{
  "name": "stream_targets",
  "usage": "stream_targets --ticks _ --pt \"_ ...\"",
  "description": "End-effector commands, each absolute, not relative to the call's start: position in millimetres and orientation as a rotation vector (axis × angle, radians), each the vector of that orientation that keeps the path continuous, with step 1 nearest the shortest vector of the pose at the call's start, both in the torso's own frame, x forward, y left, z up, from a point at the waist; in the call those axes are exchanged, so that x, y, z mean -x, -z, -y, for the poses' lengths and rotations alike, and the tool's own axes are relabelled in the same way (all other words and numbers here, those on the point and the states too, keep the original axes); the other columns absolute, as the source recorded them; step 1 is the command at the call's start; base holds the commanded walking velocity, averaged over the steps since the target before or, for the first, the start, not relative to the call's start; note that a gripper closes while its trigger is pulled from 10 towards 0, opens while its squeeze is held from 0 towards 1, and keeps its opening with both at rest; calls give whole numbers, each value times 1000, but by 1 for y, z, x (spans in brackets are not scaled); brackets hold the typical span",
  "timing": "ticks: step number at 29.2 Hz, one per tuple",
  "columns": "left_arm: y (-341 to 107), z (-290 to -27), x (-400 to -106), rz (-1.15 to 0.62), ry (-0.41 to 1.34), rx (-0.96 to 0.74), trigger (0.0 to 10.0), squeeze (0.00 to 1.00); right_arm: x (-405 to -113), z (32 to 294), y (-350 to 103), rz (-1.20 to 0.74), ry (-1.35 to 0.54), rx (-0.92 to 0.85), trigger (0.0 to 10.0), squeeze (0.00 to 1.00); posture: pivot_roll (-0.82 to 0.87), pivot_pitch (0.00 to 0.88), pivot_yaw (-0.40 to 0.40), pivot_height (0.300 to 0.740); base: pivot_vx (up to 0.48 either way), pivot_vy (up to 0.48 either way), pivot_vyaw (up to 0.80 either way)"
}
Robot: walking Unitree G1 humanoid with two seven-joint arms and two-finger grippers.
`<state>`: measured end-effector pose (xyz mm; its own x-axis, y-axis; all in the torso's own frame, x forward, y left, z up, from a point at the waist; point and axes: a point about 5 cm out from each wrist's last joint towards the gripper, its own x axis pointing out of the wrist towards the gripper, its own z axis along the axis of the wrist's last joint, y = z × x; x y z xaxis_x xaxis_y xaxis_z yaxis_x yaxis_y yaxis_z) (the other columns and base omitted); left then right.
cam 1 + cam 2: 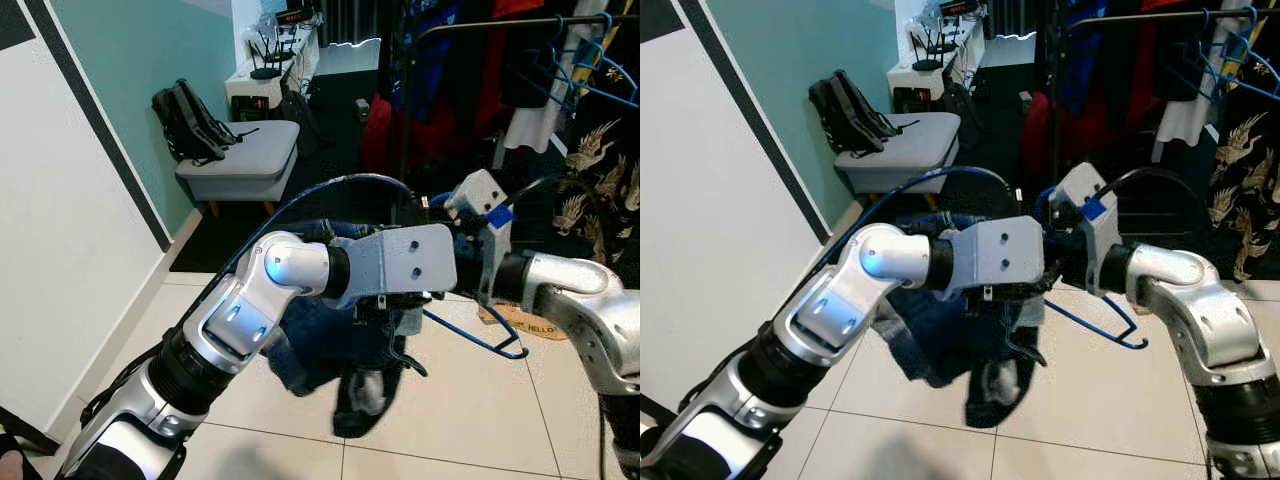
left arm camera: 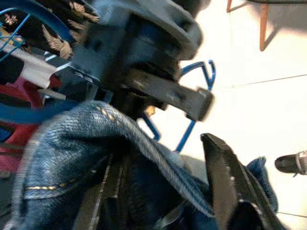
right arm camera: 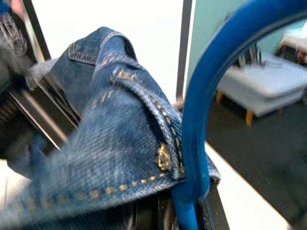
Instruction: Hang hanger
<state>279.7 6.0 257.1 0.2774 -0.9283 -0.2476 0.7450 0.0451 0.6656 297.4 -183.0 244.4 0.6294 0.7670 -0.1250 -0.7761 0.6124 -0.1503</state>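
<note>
— Nearest to us is the left arm (image 1: 250,310), bent across the middle. What's at its end?

— The left gripper (image 2: 163,187), under the grey wrist block. In its wrist view the two black fingers (image 2: 225,177) stand apart with a fold of jeans (image 1: 330,350) between them. They look open around the denim, though cloth hides the pads.

— And the jeans hang from there?

— Yes, bunched under both wrists, drooping toward the tile floor (image 1: 450,420). A dark end dangles lowest.

— Where is the hanger?

— The blue hanger (image 1: 480,340) sits between the two arms. Part of it sticks out below the right wrist, over the floor. In the right wrist view a thick blue curve (image 3: 201,120) runs up beside the waistband, touching the denim at the stitched edge.

— Is the right gripper holding it?

— The right gripper (image 3: 172,215) comes in from the right, facing the left one. Its fingers sit at the foot of the blue curve with the denim lying over them. How far open they are, I cannot tell.

— Anything behind?

— A clothes rail (image 1: 500,25) with dark and red garments at upper right, more blue hangers (image 1: 590,70) on it. A grey bench (image 1: 240,155) with a black backpack (image 1: 190,120) stands by the teal wall.
</note>
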Motion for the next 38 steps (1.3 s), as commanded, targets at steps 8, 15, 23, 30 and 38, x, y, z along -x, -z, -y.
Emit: stream_targets --ticks 8,15,23,30,38 --pt "-283 -36 -268 304 1387 -827 10000 1000 -288 167 -264 189 -1016 66 10000 0 -1 0 89 740 0 0 0" --pt "-294 -74 -271 241 1370 -920 10000 1000 -291 175 -262 204 -986 39 10000 0 7 0 83 740 0 0 0" --pt "-308 -120 -275 167 1248 -941 10000 1000 -290 185 -263 205 -972 41 10000 0 9 0 73 740 0 0 0" --pt "-338 -147 -266 197 1219 -961 10000 1000 -281 187 -241 94 -1076 79 10000 0 29 0 72 740 0 0 0" --pt "-328 -129 -265 167 1310 -962 10000 0 -280 175 -225 28 -1142 96 10000 0 38 0 73 740 0 0 0"
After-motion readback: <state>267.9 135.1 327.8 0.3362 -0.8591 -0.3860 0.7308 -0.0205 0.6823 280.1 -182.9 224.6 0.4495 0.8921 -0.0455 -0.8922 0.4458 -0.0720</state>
